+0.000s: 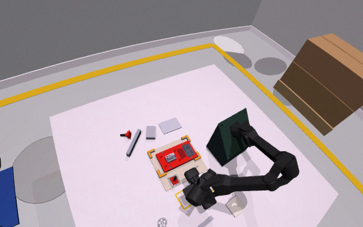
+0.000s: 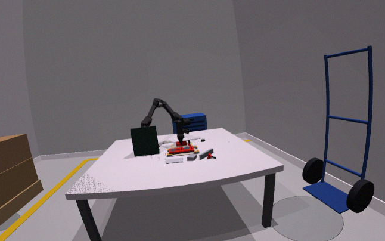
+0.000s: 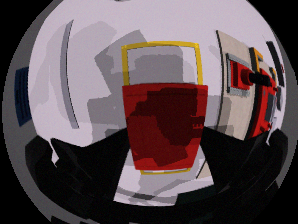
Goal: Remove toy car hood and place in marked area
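Note:
The toy car (image 1: 161,164) (image 2: 174,150) is a red body between orange corner brackets on a beige board; a grey piece shows at one end. My gripper (image 2: 180,142) (image 3: 165,129) is shut on the red hood (image 2: 184,143) (image 3: 165,117), one finger at each side of it. The hood is off the car and held over the marked area, a yellow outline (image 1: 179,201) (image 3: 124,65). In the wrist view the hood covers much of the outline; its far part and a strip of its near edge show. The height between hood and table is hard to judge. The arm hides the hood in the top view.
A red part with a black peg (image 1: 174,180) (image 3: 240,77) sits on the board beside the outline. A beige box (image 1: 235,205), a grey strip (image 1: 206,221) (image 3: 67,75) and a small wheel (image 1: 162,221) lie nearby. A dark green wedge (image 1: 225,141) (image 2: 144,141) stands by the arm's base.

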{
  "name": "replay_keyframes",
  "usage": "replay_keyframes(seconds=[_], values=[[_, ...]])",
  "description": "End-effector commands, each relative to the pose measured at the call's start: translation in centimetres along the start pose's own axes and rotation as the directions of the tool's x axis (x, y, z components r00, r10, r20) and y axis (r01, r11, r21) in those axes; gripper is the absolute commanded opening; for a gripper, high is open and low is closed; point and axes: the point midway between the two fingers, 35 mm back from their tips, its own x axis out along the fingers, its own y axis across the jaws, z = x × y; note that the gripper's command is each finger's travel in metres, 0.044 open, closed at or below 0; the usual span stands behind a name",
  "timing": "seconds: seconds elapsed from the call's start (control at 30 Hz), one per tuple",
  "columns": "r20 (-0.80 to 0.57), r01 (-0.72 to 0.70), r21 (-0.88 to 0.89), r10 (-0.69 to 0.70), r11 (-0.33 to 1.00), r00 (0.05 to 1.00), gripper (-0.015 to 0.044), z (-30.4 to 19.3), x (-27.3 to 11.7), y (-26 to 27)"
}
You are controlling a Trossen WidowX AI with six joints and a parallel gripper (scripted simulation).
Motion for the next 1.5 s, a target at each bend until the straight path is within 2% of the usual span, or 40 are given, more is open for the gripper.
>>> replay_keyframes(seconds=[0.0,0.57,0.83,1.47], values=[[-0.001,0.005,0.007,-0.005,1.0,1.0,0.0,0.0,0.2,-0.2],[0.0,0.001,0.0,-0.001,1.0,1.0,0.044,0.0,-0.3,0.0],[-0.003,0.004,0.0,-0.004,1.0,1.0,0.044,0.1,-7.2,0.0],[-0.003,0.004,0.0,-0.004,1.0,1.0,0.044,0.1,-7.2,0.0]])
